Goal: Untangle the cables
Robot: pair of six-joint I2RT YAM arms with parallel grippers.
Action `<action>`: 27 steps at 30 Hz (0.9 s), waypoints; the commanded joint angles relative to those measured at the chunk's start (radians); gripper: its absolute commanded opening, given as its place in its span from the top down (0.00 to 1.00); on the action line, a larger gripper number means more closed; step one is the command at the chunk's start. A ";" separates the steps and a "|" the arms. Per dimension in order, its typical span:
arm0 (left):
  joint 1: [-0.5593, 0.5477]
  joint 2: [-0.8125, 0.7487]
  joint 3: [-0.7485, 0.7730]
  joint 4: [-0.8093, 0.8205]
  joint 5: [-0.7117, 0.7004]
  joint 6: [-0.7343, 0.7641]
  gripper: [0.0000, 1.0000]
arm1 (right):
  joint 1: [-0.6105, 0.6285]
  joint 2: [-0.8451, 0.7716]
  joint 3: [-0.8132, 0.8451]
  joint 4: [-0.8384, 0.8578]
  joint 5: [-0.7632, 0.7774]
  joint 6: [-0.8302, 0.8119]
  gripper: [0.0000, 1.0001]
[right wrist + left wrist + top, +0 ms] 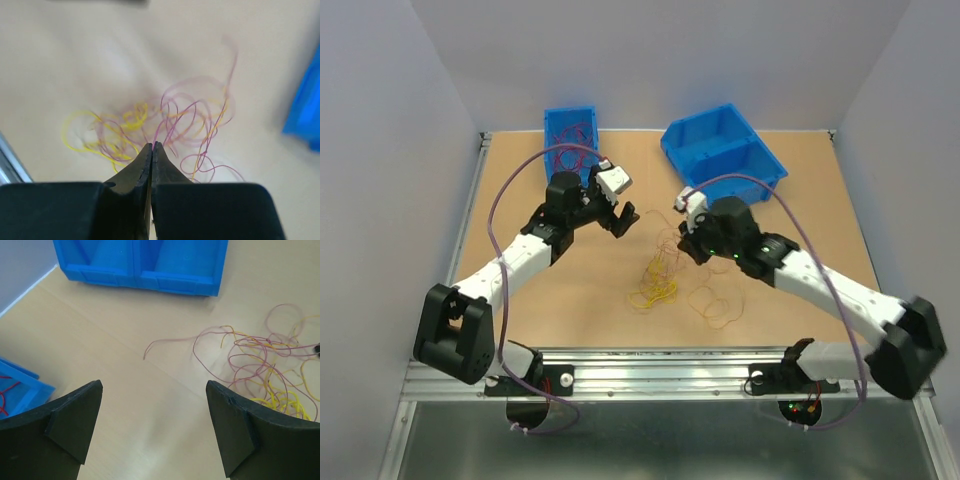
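Overhead and wrist views of my two-arm station. The cables (660, 275) lie as one loose tangle of dark red and yellow strands on the wooden table (820, 200), near its middle and between the two arms, with a few yellow-orange loops trailing toward the near right. My left gripper (618, 222) hangs over the table to the tangle's far left with its jaws wide apart and nothing between them. In its wrist view the left gripper (154, 386) frames bare wood, and the cables (255, 365) spread off to the right, one dark red strand reaching out toward the centre. My right gripper (686, 247) sits at the tangle's far right edge. Its wrist view shows the right gripper (151, 145) pressed fully together, with a dark red strand of the cables (175, 120) running out of the tips into the tangle. A narrow blue bin (570, 135) at the far left holds red strands; a two-compartment blue bin (720, 150) stands at the far right.
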 commanded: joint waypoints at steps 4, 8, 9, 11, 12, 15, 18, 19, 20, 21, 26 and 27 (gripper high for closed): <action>-0.013 -0.131 -0.072 0.097 0.201 0.025 0.04 | 0.012 -0.520 -0.250 0.459 -0.302 0.046 1.00; -0.014 -0.195 -0.121 0.150 0.292 0.007 0.04 | 0.011 -0.645 -0.311 0.538 -0.339 0.085 0.99; -0.014 -0.227 -0.129 0.175 0.308 0.002 0.04 | 0.011 -0.662 -0.325 0.553 -0.339 0.088 0.99; -0.014 -0.264 -0.170 0.222 0.327 -0.010 0.04 | 0.012 -0.692 -0.342 0.574 -0.328 0.091 0.99; -0.014 -0.281 -0.184 0.242 0.334 -0.010 0.04 | 0.012 -0.697 -0.348 0.585 -0.327 0.092 0.99; -0.016 -0.347 -0.251 0.333 0.379 -0.029 0.01 | 0.011 -0.708 -0.376 0.653 -0.333 0.106 0.99; -0.020 -0.399 -0.302 0.417 0.399 -0.064 0.01 | 0.012 -0.690 -0.376 0.706 -0.357 0.148 1.00; -0.023 -0.418 -0.311 0.433 0.402 -0.082 0.01 | 0.012 -0.667 -0.373 0.723 -0.364 0.155 0.99; -0.030 -0.424 -0.322 0.445 0.407 -0.092 0.01 | 0.012 -0.650 -0.361 0.732 -0.374 0.167 1.00; -0.034 -0.427 -0.327 0.468 0.422 -0.099 0.01 | 0.012 -0.636 -0.356 0.746 -0.376 0.174 0.99; -0.108 -0.410 -0.354 0.571 0.404 -0.139 0.01 | 0.011 -0.541 -0.334 0.824 -0.390 0.224 0.99; -0.141 -0.403 -0.356 0.586 0.393 -0.136 0.01 | 0.012 -0.527 -0.333 0.838 -0.394 0.235 0.99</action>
